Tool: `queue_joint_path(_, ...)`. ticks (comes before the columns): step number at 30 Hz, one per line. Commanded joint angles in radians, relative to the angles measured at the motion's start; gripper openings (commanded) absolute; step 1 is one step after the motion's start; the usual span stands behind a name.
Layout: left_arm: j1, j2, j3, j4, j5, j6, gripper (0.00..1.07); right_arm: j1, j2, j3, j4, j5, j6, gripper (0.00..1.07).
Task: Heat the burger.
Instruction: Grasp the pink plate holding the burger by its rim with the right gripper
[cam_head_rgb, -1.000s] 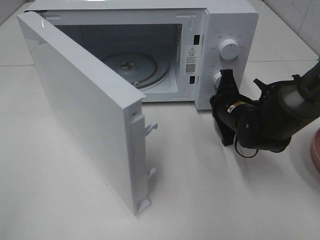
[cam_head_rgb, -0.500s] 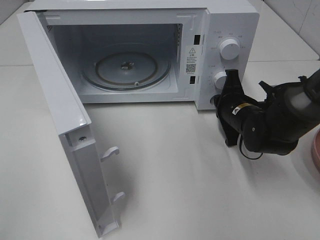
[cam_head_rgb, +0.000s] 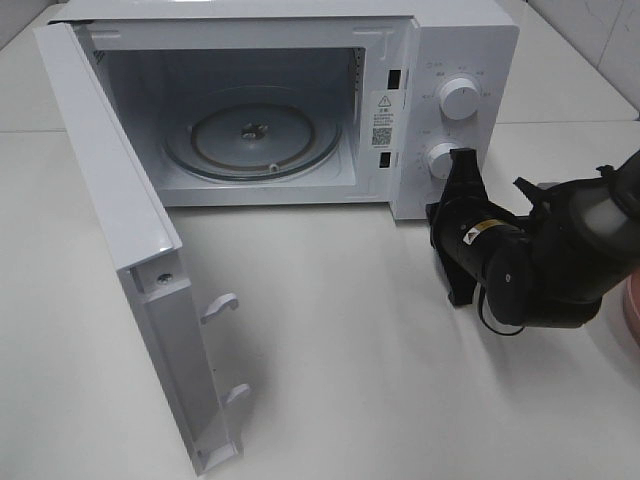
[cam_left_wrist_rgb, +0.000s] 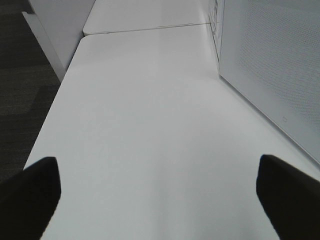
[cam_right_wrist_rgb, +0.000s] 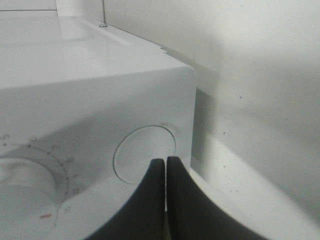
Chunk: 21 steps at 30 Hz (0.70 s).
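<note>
Left gripper (cam_left_wrist_rgb: 157, 167): fingers spread wide, nothing between them, above bare table (cam_left_wrist_rgb: 150, 115). Beside it stands a white dotted panel (cam_left_wrist_rgb: 272, 65), apparently the outer face of the door.

Microwave (cam_head_rgb: 300, 20): white, at the far edge of the table.
- Door (cam_head_rgb: 105, 220): swung fully open toward the near left corner. Two latch hooks (cam_head_rgb: 222, 304) project from its free edge.
- Cavity: a round glass turntable (cam_head_rgb: 252, 140) lies on the floor, with nothing on it.
- Warning label (cam_head_rgb: 381, 118): on the frame right of the cavity. It carries a triangle symbol, lines of print and a square code. The print is too small to read.
- Control panel: upper knob (cam_head_rgb: 458, 97) and lower knob (cam_head_rgb: 441, 159), each ringed by faint grey markings, illegible.

Right gripper (cam_head_rgb: 463, 158): fingers pressed together on nothing, tips just beside the lower knob. The wrist view places them directly before a round button (cam_right_wrist_rgb: 140, 150) at the panel's corner. A small yellow sticker (cam_head_rgb: 478, 227) on the arm is unreadable.

Pink plate (cam_head_rgb: 633, 312): a sliver shows at the right edge of the table.

Burger: position cannot be told from these views.
</note>
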Motion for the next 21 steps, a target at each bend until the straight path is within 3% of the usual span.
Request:
queue_joint_path(1,-0.004,-0.02,0.001,0.0,-0.005,-0.003,1.0,0.011,-0.023,0.017,0.003,-0.021,0.004,0.0)
queue_joint_path(7,-0.004,-0.02,0.001,0.0,-0.005,-0.002,1.0,0.013,-0.084,0.075,0.004,-0.031,-0.048,0.0)
queue_joint_path(17,-0.004,-0.02,0.001,0.0,-0.005,-0.002,1.0,0.036,-0.268,0.256,0.051,-0.005,-0.302,0.01)
queue_joint_path(21,-0.004,-0.02,0.001,0.0,-0.005,-0.002,1.0,0.036,-0.432,0.318,0.041,0.159,-0.531,0.01)
